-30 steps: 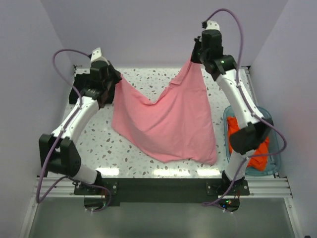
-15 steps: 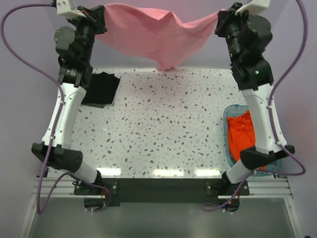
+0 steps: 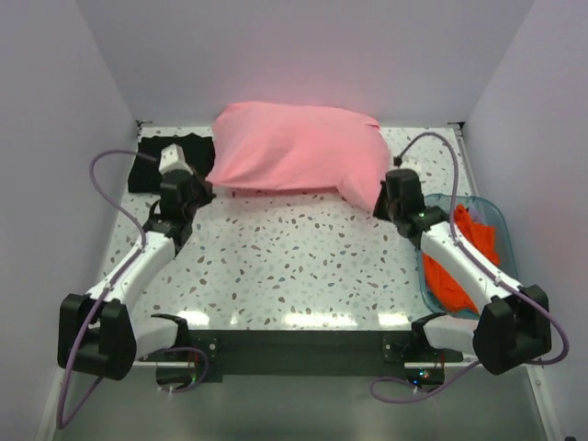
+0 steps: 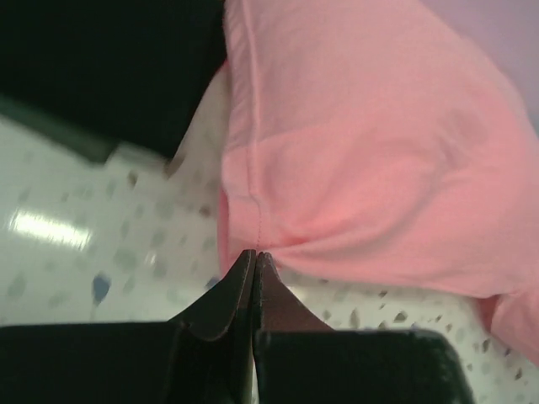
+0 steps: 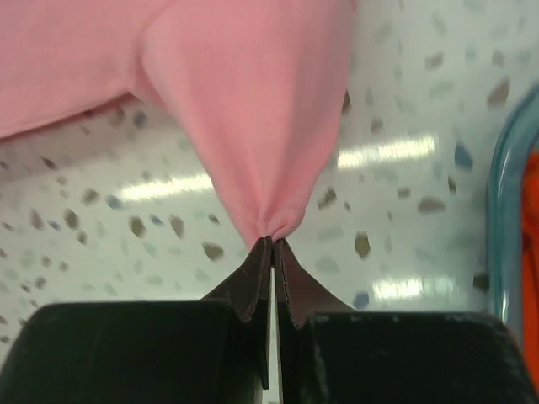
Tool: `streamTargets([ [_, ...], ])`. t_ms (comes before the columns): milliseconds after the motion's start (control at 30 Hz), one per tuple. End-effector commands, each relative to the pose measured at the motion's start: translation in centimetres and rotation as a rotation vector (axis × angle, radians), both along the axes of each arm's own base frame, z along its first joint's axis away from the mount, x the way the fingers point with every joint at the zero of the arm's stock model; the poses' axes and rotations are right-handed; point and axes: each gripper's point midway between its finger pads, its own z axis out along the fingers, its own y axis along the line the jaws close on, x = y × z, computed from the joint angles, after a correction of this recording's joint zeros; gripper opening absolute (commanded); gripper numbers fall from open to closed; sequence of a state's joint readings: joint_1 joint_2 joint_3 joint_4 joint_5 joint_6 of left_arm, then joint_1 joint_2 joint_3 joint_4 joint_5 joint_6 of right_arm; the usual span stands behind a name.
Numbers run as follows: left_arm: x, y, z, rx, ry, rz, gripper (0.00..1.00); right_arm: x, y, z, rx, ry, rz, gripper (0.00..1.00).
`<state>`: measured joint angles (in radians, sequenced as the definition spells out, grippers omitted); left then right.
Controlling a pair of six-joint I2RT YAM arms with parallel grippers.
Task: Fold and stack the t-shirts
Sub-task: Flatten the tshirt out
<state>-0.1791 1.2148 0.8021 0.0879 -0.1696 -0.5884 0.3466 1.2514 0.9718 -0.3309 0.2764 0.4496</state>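
Since half a second ago both arms have dropped from high above the speckled white table (image 3: 294, 266) to low over it, and the soft pink cloth t-shirt (image 3: 294, 147) has come down with them. It now billows in the air over the table's far side, from eleven to one o'clock. At ten o'clock, the left hand (image 3: 197, 191) has its fingers pressed together on the shirt's near left hem, and its arm reaches forward, low and sharply bent at the elbow. At two o'clock, the right hand (image 3: 382, 204) is clamped on a gathered corner of the shirt, its arm bent low. A folded black cloth t-shirt (image 3: 165, 158) lies at ten o'clock, beyond the left hand. Orange-red cloth shirts (image 3: 473, 234) fill a teal see-through plastic tub (image 3: 499, 219) at four o'clock.
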Motion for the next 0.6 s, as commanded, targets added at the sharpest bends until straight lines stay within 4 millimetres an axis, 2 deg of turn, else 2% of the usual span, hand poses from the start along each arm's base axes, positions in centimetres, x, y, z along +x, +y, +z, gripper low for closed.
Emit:
streamTargets([
  [0,-4.6,2.2,-5.9,-0.111,0.134,0.175,0.0,-4.4,-0.6,-2.6,0.121,0.041,-0.065,0.0],
  [33,-6.0,2.4,-8.2,-0.137,0.203,0.205,0.0,-6.4,-1.2,-6.0,0.104,0.116,-0.072,0.0],
  [67,-7.3,2.6,-10.1,-0.14,0.259,0.225,0.0,-7.5,-1.2,-7.3,0.117,0.15,-0.078,0.0],
  [100,-9.2,2.8,-12.9,-0.142,0.322,0.236,0.0,-8.7,-1.3,-7.9,0.132,0.17,-0.075,0.0],
  [133,-10.0,2.9,-14.0,-0.162,0.343,0.251,0.0,-10.3,-1.7,-9.8,0.127,0.218,-0.079,0.0],
  [200,-12.1,3.3,-16.3,-0.164,0.4,0.281,0.0,-11.9,-1.7,-10.8,0.152,0.258,-0.081,0.0],
  [233,-12.6,3.4,-16.7,-0.171,0.409,0.294,0.0,-12.4,-1.7,-10.6,0.164,0.251,-0.079,0.0],
  [300,-14.0,4.2,-17.5,-0.158,0.446,0.335,0.0,-14.1,-2.0,-11.4,0.167,0.299,-0.088,0.0],
  [433,-16.2,5.1,-17.9,-0.165,0.499,0.414,0.0,-15.9,-1.7,-10.5,0.225,0.294,-0.074,0.0],
  [567,-17.2,5.5,-17.3,-0.191,0.496,0.45,0.01,-17.4,-1.9,-9.8,0.269,0.293,-0.096,0.0],
])
